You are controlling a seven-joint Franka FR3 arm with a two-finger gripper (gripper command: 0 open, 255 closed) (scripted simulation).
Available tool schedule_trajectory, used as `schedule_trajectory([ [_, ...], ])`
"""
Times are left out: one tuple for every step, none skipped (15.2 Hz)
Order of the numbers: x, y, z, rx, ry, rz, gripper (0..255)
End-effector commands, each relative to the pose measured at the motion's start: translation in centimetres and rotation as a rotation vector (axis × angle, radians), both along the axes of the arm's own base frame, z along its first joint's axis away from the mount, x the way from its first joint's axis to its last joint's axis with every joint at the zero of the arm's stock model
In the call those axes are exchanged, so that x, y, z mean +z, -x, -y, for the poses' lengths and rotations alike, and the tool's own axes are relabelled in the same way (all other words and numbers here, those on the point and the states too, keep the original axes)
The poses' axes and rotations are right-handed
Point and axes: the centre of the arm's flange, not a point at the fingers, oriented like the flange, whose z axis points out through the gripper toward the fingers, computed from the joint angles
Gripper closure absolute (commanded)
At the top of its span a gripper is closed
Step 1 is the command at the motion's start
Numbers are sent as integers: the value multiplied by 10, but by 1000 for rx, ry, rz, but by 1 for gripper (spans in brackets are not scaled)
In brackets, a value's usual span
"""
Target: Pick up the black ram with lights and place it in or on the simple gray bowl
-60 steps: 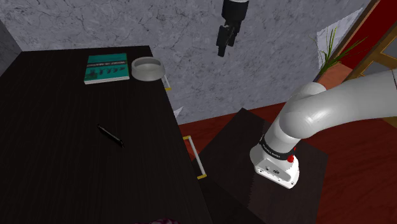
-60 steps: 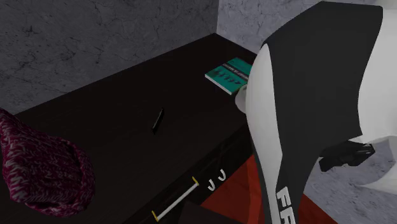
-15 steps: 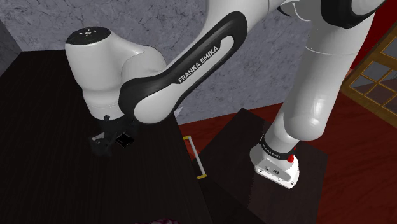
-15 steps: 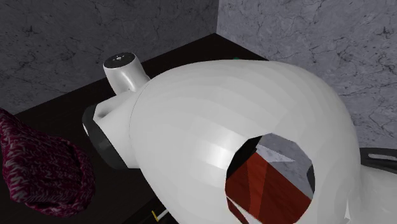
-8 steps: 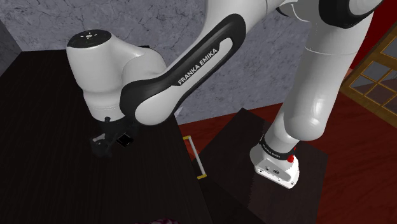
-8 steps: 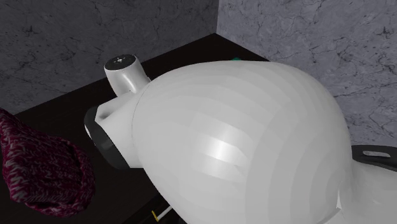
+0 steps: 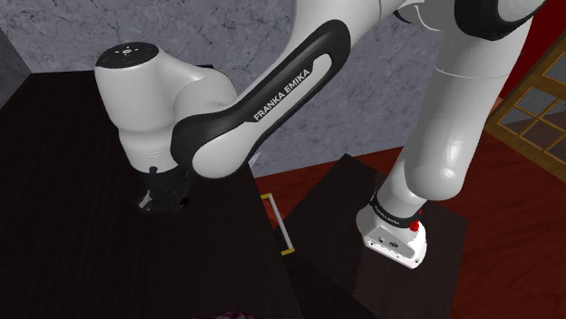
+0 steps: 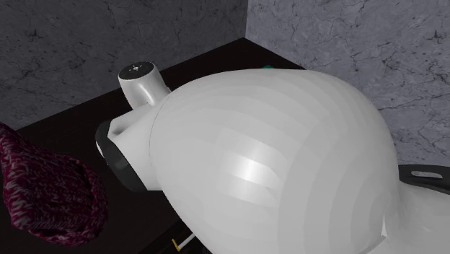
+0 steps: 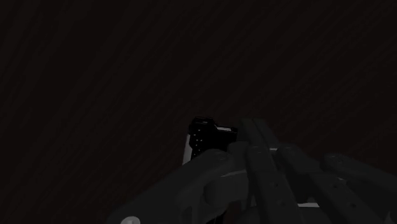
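In the shoulder view we are seeing the white arm bending down over the dark tabletop, its hand low at the surface. In the second exterior view the arm is looming beside a maroon lump. In the wrist view the hand is pinching the black ram, whose speckled end is poking out just above the tabletop.

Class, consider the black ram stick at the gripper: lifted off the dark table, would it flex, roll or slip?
Probably stiff: the ram shows straight edges and a squared corner. Unlikely to roll, being flat-sided. It looks small beside the gripper, so probably light, though it might twist in a narrow hold.
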Motion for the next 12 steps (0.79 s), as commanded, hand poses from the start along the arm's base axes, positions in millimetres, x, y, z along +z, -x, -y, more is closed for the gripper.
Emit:
schedule_trajectory([
  [0,0,0,0,0,0,255],
  [0,0,0,0,0,0,255],
  [0,0,0,0,0,0,0],
  [6,-12,1,-26,12,-9,0],
  [13,-25,3,-52,24,-19,0],
  [19,-38,4,-78,36,-28,0],
  [25,-50,6,-104,48,-38,0],
  [27,-55,7,-115,53,-41,0],
  [22,-55,7,-115,53,-41,0],
  [17,-55,7,-115,53,-41,0],
  [12,-56,7,-115,53,-41,0],
  [6,-56,7,-115,53,-41,0],
])
